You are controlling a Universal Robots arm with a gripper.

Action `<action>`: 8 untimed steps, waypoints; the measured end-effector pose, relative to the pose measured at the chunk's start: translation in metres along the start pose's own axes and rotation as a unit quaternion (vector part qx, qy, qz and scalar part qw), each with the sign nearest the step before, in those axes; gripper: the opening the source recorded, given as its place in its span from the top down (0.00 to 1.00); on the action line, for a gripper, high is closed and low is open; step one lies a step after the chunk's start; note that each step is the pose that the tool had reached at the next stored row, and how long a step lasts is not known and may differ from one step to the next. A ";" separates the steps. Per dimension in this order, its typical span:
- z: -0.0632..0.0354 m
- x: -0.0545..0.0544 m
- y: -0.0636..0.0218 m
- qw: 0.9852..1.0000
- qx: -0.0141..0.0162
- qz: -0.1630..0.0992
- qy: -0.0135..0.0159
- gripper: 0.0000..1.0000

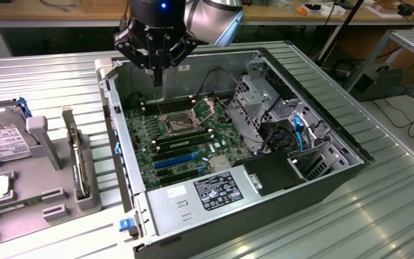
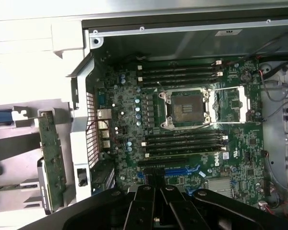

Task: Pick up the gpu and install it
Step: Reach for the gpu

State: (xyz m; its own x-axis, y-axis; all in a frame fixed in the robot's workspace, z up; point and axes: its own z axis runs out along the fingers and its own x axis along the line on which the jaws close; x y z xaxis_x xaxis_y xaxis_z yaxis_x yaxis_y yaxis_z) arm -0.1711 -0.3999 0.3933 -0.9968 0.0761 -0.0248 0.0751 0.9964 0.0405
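The gpu (image 1: 76,156) stands on edge in a slot of the grey holder (image 1: 45,162), outside the case on the exterior view's left. In the wrist view the gpu (image 2: 50,158) shows a green board edge beside the case's side wall. My gripper (image 1: 158,81) hangs over the far end of the open computer case (image 1: 336,145), above the motherboard (image 1: 185,135), well away from the gpu. Its fingers are shut together and hold nothing. The wrist view has the shut fingers (image 2: 145,206) above the blue expansion slots (image 2: 170,170).
A silver hard drive (image 1: 2,135) with a white label sits in the holder at the exterior view's left edge, a thin green memory stick (image 1: 13,206) in front of it. Drive cages (image 1: 264,91) and a silver power supply (image 1: 275,172) take up the case's other side.
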 end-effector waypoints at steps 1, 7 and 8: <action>0.0000 0.000 -0.0001 1.000 0.000 0.000 0.000 0.89; -0.0001 0.004 -0.0008 1.000 0.000 0.000 0.000 0.89; -0.0002 0.005 -0.0009 1.000 0.000 0.000 0.000 0.89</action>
State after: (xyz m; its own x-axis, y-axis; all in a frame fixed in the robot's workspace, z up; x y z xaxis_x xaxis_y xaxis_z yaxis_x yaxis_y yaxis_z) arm -0.1763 -0.4004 0.3933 -0.9968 0.0761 -0.0248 0.0751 0.9964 0.0406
